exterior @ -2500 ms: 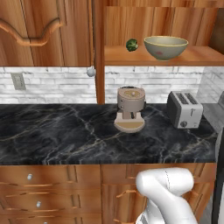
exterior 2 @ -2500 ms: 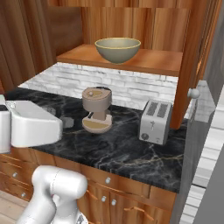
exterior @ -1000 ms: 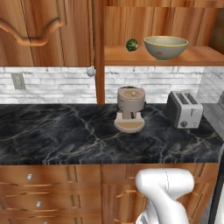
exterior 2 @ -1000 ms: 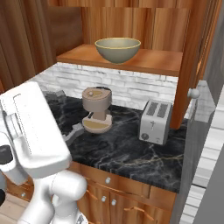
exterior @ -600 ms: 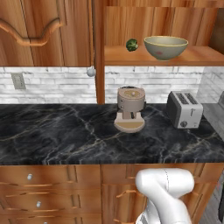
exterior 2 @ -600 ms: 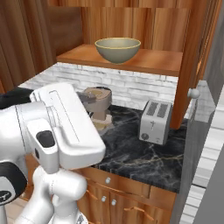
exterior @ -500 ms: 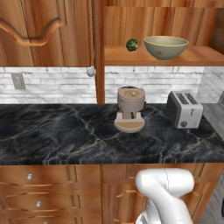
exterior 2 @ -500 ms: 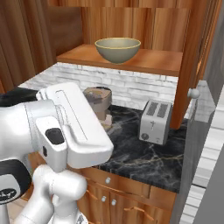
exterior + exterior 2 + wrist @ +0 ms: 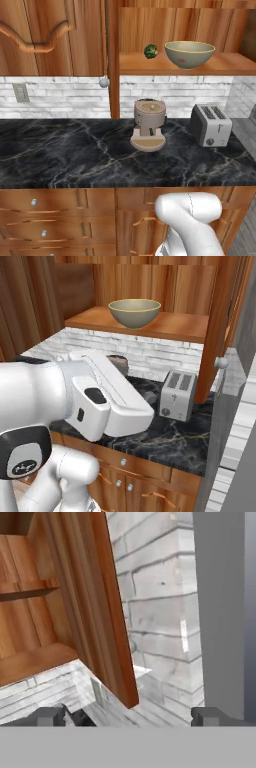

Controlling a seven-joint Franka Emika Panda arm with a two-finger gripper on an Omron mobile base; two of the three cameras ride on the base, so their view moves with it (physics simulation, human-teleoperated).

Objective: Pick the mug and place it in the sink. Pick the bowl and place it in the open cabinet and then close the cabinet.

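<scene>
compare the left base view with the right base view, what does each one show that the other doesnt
Left base view alone: a small green ball on the cabinet shelf beside the bowl and a wall outlet on the white brick.

Right base view alone: the white arm swung across the counter, and the open cabinet door with its round knob at the right.

Both share: the bowl on the shelf of the open cabinet, the toaster, the coffee machine and the black marble counter.
</scene>
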